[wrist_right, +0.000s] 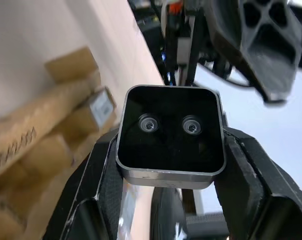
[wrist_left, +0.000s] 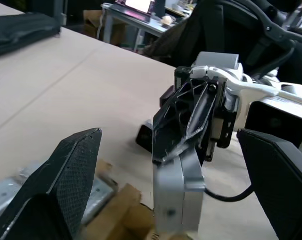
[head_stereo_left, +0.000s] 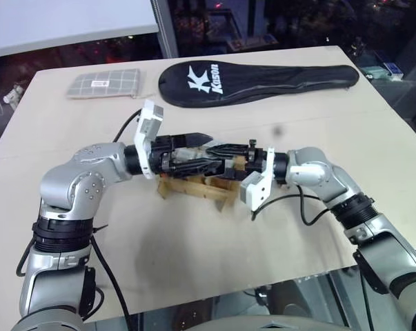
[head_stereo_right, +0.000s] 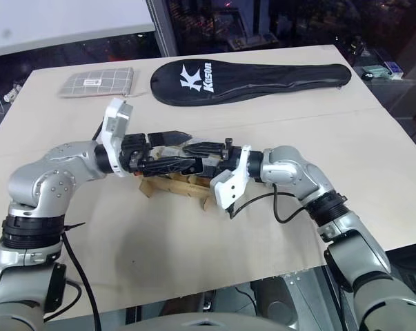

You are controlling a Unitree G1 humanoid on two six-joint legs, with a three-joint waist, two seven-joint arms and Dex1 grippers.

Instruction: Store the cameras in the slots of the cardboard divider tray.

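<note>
Midair, right end effector (wrist_right: 168, 200) clamped on a camera (wrist_right: 172, 134) between the left end effector's (wrist_left: 191, 185) spread-apart fingers (wrist_left: 65, 180), above the cardboard divider tray (head_stereo_left: 194, 185).

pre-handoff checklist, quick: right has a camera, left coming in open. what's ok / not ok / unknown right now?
1. Right gripper shut on the camera: ok, a finger presses each side.
2. Camera seated square in the grip: ok, its black lens face points back toward the right gripper's palm.
3. Left gripper open: ok, its fingers stand wide apart.
4. Camera between the left fingers: ok, the right gripper carries it into that gap in the left wrist view.
5. Left fingers clear of the camera: ok, there is a gap on each side.
6. Cardboard divider tray under both hands: ok; which slots are free: cannot tell, the arms cover it.
</note>
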